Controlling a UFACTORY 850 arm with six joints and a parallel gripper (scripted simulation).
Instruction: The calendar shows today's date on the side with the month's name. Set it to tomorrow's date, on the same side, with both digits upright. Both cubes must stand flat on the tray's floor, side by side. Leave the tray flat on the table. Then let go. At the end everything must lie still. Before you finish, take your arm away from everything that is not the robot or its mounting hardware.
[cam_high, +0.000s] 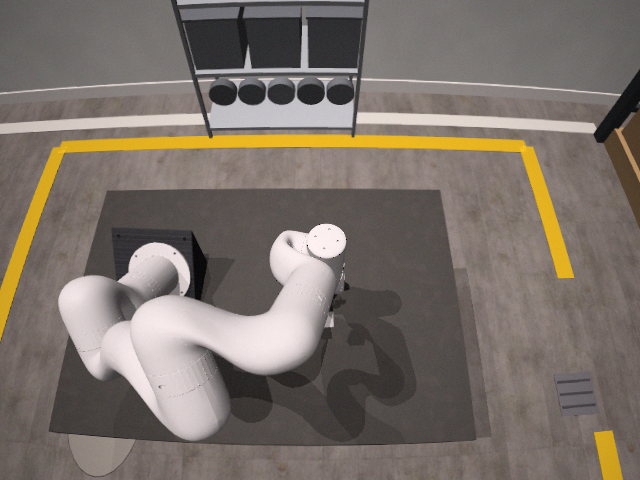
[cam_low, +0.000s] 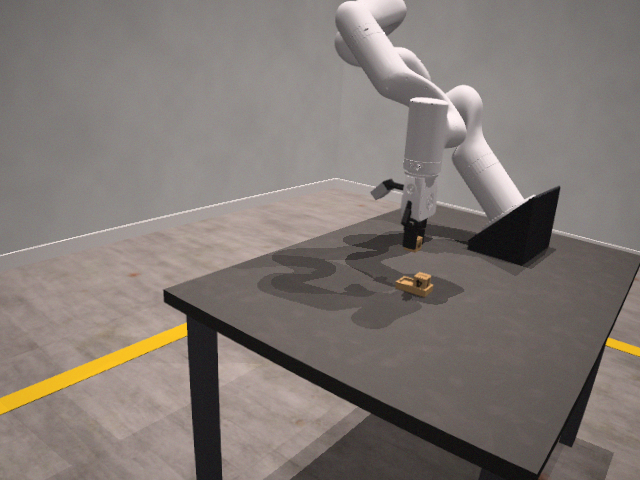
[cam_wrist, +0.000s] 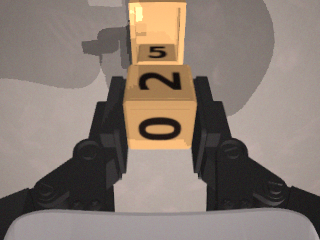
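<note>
One cube gripped, one left in the tray

Top view: the white arm (cam_high: 217, 330) bends across the table (cam_high: 403, 232), hiding the calendar pieces.

Exterior view: the wrist points straight down, and the fingers (cam_low: 413, 238) carry a cube (cam_low: 413, 246) above the table, well apart from the tray (cam_low: 413, 285).

Wrist view: the fingers clamp that cube at middling width, faces 0 and 2 showing. Beyond it lies the tray, with a cube showing 5 (cam_wrist: 158, 52).

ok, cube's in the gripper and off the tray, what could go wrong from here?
1. The gripper holds the cube by two side faces only; it could twist and land with the wrong digit toward the month side.
2. The tray is small and loose on the table; a misaligned descent could catch its wall and tip or shove it.
3. The other cube sits beside the free slot and may get knocked.
</note>
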